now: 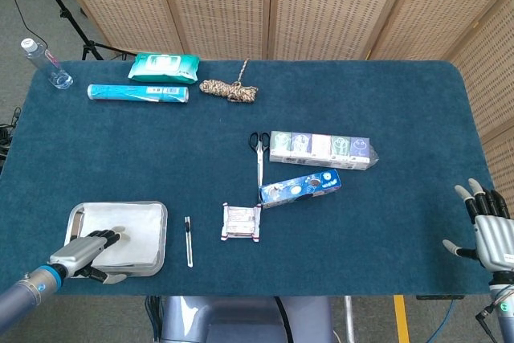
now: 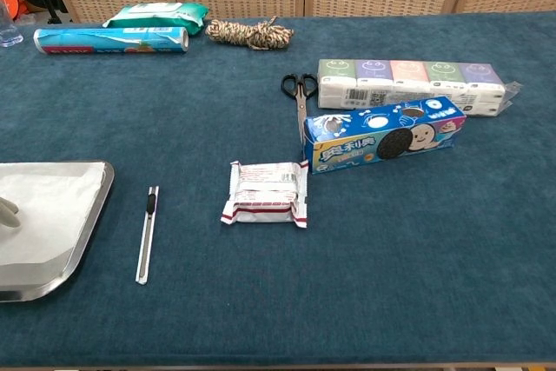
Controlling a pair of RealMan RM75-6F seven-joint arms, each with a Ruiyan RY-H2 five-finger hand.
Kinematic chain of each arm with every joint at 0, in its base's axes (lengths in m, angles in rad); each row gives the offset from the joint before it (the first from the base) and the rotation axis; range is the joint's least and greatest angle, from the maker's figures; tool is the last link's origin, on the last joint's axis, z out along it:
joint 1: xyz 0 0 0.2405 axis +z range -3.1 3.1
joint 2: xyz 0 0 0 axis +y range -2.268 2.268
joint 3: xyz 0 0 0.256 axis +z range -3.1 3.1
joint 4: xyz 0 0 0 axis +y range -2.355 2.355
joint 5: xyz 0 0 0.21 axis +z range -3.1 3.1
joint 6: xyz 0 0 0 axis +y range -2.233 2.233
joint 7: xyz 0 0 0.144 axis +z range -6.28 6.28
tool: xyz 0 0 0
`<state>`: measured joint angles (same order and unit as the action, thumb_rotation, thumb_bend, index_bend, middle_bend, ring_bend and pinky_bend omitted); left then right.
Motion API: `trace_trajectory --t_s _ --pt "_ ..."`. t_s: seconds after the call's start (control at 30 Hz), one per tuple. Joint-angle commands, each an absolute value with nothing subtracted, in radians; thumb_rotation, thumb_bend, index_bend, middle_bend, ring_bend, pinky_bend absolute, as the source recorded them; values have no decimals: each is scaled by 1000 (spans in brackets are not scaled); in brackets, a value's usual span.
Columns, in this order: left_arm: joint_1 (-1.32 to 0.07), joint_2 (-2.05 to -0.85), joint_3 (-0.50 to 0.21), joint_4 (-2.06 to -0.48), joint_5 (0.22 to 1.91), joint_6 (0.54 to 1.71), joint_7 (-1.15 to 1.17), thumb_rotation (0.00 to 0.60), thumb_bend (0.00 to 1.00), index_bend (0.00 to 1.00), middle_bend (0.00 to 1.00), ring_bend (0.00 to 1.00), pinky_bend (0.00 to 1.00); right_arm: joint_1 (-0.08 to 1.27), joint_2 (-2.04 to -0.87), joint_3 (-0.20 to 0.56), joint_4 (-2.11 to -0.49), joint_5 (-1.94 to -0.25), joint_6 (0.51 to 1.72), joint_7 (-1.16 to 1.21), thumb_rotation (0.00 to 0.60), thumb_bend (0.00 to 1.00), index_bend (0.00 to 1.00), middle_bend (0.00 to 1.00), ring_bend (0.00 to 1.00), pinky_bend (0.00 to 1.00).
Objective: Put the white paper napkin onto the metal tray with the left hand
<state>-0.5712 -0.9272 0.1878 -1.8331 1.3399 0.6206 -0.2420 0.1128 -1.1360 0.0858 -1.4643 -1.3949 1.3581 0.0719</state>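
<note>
the napkin [image 1: 128,225] lies on the tray [image 1: 161,234]; the left hand [image 1: 87,248] rests at its near edge, fingers loosely apart, holding nothing. next: lift clear. right hand [image 1: 490,229] idles, fingers spread.

A dark blue cloth-covered surface [image 1: 385,102] carries the scissors [image 1: 259,154] near its middle. Right of them lie a tissue multipack [image 1: 320,149] and a blue cookie box [image 1: 300,188]; below, a wrapped snack [image 1: 241,222]; far lower left, a metal tray [image 1: 161,238] and a utility knife [image 1: 188,240].
</note>
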Motion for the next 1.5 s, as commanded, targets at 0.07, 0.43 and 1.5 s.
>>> trace_trajectory --t_s 0.07,0.43,1.5 --pt "-570 -928 186 -1838 1341 613 -237 304 174 130 0 0 0 113 -1136 86 -1464 -1394 1357 73 600 0 112 0 0 0" --pt "-564 -921 184 -1852 1342 604 -218 304 171 130 0 0 0 112 -1136 87 -1463 -1395 1358 77 600 0 112 0 0 0" --pt "-496 -833 103 -1941 1401 814 -251 302 111 96 0 0 0 111 -1138 87 -1461 -1401 1366 80 600 0 113 0 0 0"
